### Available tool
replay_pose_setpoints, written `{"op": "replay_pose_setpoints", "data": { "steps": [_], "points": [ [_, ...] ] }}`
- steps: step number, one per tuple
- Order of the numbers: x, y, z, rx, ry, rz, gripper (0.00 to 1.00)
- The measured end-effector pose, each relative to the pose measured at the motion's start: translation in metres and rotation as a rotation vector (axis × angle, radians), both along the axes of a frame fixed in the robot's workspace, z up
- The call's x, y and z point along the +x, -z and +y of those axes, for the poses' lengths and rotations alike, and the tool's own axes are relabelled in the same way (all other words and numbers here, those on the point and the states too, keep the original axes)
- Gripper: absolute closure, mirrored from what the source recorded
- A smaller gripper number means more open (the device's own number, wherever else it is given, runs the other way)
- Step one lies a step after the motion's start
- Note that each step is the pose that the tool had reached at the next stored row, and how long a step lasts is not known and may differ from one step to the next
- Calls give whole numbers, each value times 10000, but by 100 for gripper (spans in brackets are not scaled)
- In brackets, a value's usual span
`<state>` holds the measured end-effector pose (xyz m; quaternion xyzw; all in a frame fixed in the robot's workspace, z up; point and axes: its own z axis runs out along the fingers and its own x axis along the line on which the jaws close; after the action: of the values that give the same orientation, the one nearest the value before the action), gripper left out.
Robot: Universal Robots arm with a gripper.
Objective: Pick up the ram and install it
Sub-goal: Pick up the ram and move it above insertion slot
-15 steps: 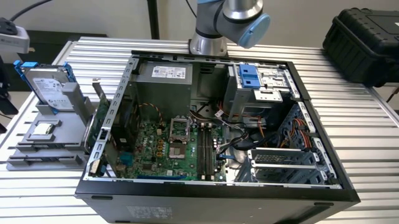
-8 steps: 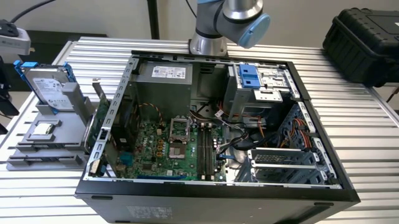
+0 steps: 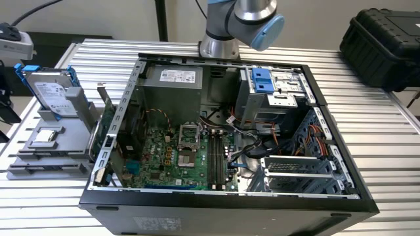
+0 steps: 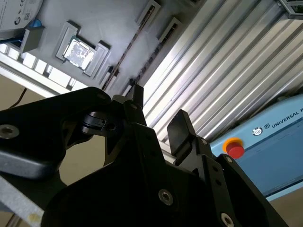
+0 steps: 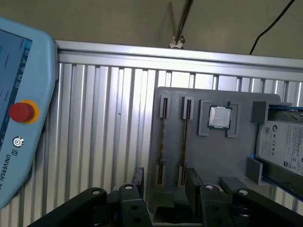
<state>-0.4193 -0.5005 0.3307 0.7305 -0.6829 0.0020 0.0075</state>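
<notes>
The gripper (image 5: 164, 172) hangs above the grey holder (image 5: 213, 161) with its two black fingers (image 5: 138, 176) spread well apart and nothing between them; the second wrist view shows the same open, empty gripper (image 4: 159, 104). In the first wrist view the ram (image 5: 163, 142) stands on edge in one of the holder's two narrow slots. From above it is only a thin brownish strip, too slim for its chips to be made out. A second strip like it (image 5: 184, 142) sits in the slot just beside it. In that view the ram's slot lines up with the gap between the fingers, which are apart from it. Beyond the slots on the same holder lie a silver processor (image 5: 220, 117) in its own recess and a hard drive (image 5: 281, 146) in a blue frame. In the exterior view the holder (image 3: 69, 123) sits on the slatted metal table (image 3: 380, 137) at the exterior view's left, just beside the open computer case (image 3: 196, 216). A green expansion card (image 3: 107, 128) stands upright between the two. The motherboard (image 3: 164, 157) lies exposed inside the case, and the robot arm (image 3: 243, 19) rises at the far side. A pale blue teach pendant (image 5: 23, 94) with a red button rests on the table near the holder.
</notes>
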Motion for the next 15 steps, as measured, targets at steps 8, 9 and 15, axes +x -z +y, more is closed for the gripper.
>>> {"op": "replay_pose_setpoints", "data": {
  "steps": [8,9,15],
  "points": [
    [0,29,0,-13,1,0,0],
    [0,32,0,-14,0,0,0],
    [0,40,0,-15,0,0,0]
  ]
}}
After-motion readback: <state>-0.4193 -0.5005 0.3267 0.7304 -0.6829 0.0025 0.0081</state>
